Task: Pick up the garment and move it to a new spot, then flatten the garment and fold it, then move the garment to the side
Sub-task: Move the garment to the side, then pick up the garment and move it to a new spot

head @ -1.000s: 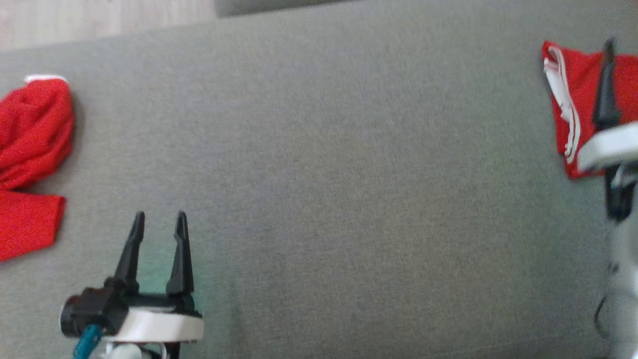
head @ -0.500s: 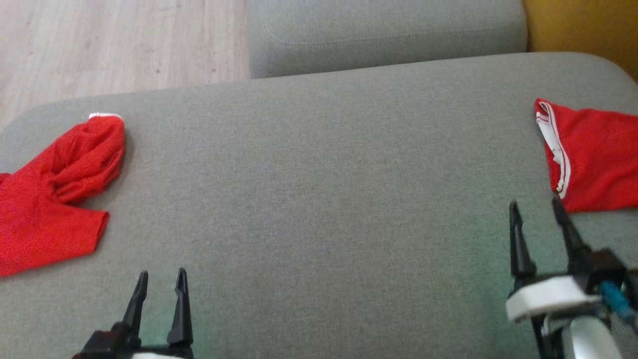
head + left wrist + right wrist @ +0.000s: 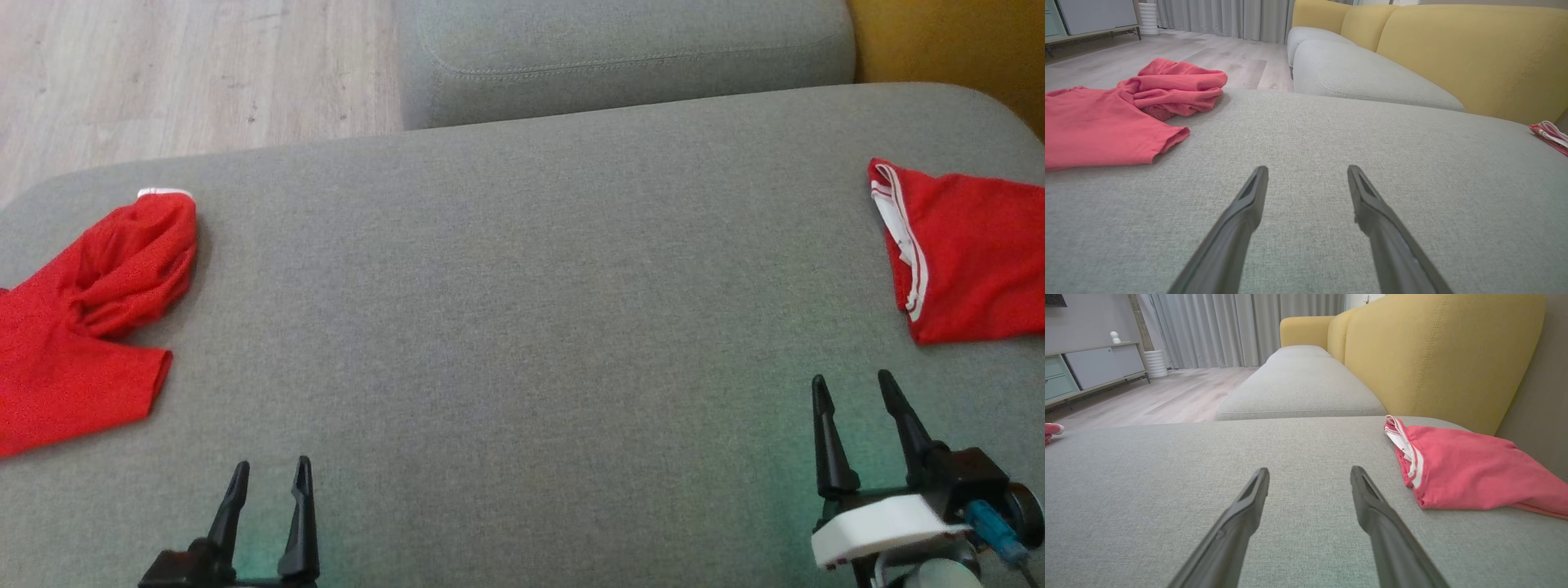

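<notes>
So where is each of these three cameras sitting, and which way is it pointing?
Head view: on the robot's head, looking down at the grey cushion; the left end effector and right end effector show at the bottom edge.
Left wrist view: on the left wrist, low over the cushion, looking along its own fingers; crumpled red garment to their left.
Right wrist view: on the right wrist, looking along its fingers; white-trimmed red garment to their right.
Shared: both wrist views show the yellow backrest.
</notes>
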